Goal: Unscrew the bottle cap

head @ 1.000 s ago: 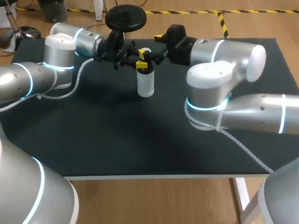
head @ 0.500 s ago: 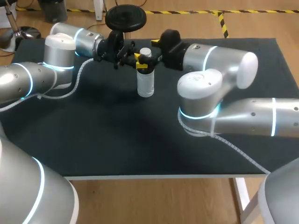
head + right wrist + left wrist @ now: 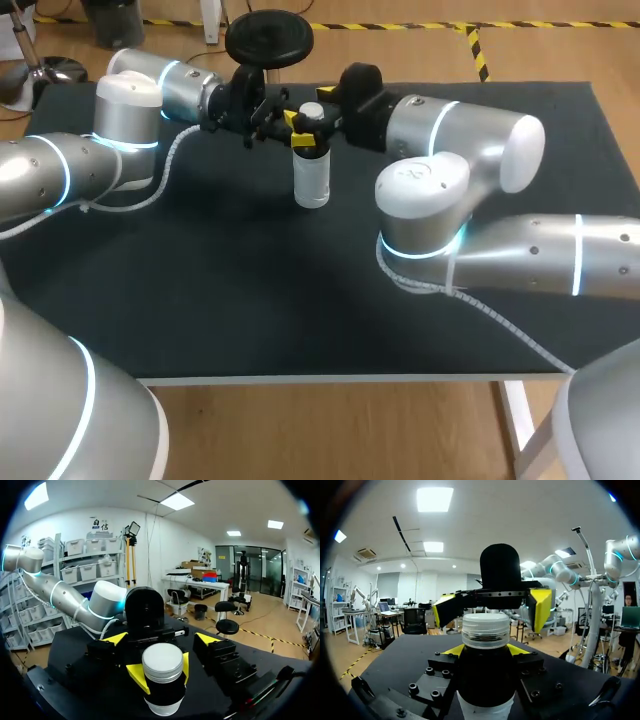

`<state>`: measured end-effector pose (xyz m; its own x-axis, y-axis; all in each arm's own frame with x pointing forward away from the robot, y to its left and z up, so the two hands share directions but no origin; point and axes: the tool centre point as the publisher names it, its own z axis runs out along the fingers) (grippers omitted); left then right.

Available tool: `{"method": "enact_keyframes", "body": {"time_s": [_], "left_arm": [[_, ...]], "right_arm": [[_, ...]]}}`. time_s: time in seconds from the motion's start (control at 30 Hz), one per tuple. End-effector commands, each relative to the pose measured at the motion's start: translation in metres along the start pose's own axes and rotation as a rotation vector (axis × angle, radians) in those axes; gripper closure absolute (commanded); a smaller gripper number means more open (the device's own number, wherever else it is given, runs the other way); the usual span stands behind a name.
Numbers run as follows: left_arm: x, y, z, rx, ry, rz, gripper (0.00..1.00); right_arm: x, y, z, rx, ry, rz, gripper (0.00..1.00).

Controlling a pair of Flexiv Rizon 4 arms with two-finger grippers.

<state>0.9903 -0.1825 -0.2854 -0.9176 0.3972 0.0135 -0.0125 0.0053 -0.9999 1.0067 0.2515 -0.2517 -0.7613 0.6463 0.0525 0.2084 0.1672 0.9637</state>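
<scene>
A black and white bottle (image 3: 312, 178) with a white cap (image 3: 312, 112) stands upright near the table's far edge. My left gripper (image 3: 298, 138) comes in from the left and is shut on the bottle's dark neck (image 3: 485, 667), just under the cap (image 3: 485, 630); its yellow tips press the neck from both sides. My right gripper (image 3: 306, 106) comes in from the right at cap height. Its fingertips (image 3: 540, 609) flank the cap with a gap on each side, so it is open. In the right wrist view the cap (image 3: 162, 662) sits between my right gripper's (image 3: 161, 639) spread fingers.
The table (image 3: 250, 300) is covered in black. My right arm's big elbow (image 3: 425, 195) hangs over its middle right, and my left arm's elbow (image 3: 125, 115) with a coiled cable lies at the far left.
My right gripper has moved left to the bottle, so its fingers now stand either side of the cap. They have narrowed a little. The left gripper and the bottle have not moved.
</scene>
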Motion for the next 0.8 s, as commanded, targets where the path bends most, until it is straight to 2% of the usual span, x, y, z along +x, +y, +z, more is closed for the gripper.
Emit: {"method": "enact_keyframes", "body": {"time_s": [0.03, 0.1, 0.23, 0.33, 0.53, 0.63, 0.8], "left_arm": [[0.001, 0.000, 0.001, -0.001, -0.002, 0.002, 1.00], [0.001, 0.000, 0.001, -0.001, -0.002, 0.002, 1.00], [0.001, 0.000, 0.001, -0.001, -0.002, 0.002, 1.00], [0.001, 0.000, 0.001, -0.001, -0.002, 0.002, 1.00], [0.001, 0.000, 0.001, -0.001, -0.002, 0.002, 1.00], [0.001, 0.000, 0.001, -0.001, -0.002, 0.002, 1.00], [0.001, 0.000, 0.001, -0.001, -0.002, 0.002, 1.00]], "right_arm": [[0.001, -0.005, 0.004, -0.020, -0.002, 0.000, 0.41], [0.001, -0.005, 0.004, -0.019, -0.004, 0.000, 0.53], [-0.001, -0.006, 0.005, -0.019, -0.004, -0.001, 0.69], [-0.001, -0.006, 0.005, -0.019, -0.002, -0.002, 0.98], [-0.003, -0.008, 0.007, -0.024, 0.029, -0.012, 1.00], [-0.006, -0.010, 0.008, -0.049, 0.105, 0.000, 1.00], [-0.011, -0.009, 0.006, -0.106, 0.293, 0.012, 1.00]]}}
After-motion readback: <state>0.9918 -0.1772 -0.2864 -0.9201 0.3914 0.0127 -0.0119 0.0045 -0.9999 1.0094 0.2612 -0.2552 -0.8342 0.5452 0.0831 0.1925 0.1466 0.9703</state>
